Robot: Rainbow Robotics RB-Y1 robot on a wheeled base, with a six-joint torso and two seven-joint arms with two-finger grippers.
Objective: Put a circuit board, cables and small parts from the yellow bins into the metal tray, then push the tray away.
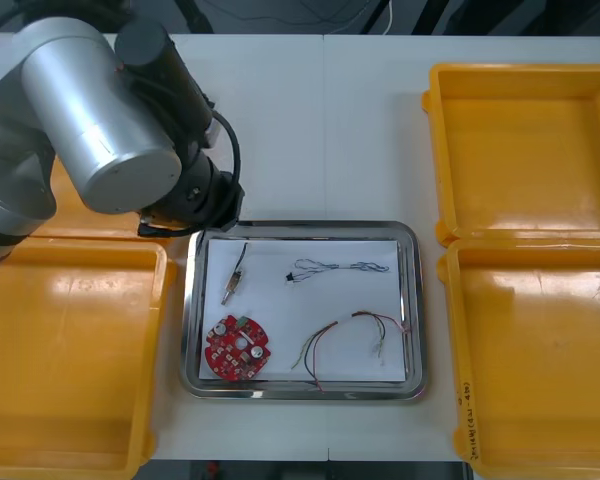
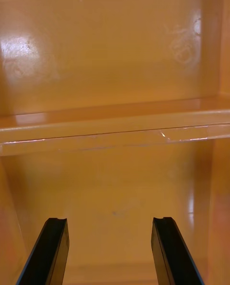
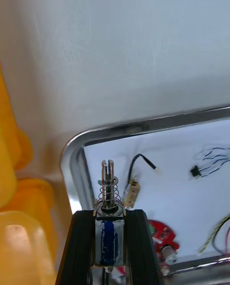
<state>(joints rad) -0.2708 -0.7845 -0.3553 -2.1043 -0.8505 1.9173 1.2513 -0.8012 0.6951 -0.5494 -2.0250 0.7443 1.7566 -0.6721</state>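
A metal part (image 3: 109,189) is being clenched by the left hand (image 3: 110,214) over the tray (image 3: 72,155) corner, risking a bounce outside; the right hand (image 2: 109,220) is being held open over a bin (image 2: 115,64).

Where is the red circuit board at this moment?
In the front view, the circuit board lies in the lower-left corner of the metal tray, below a small metal part and left of the red and yellow cable.
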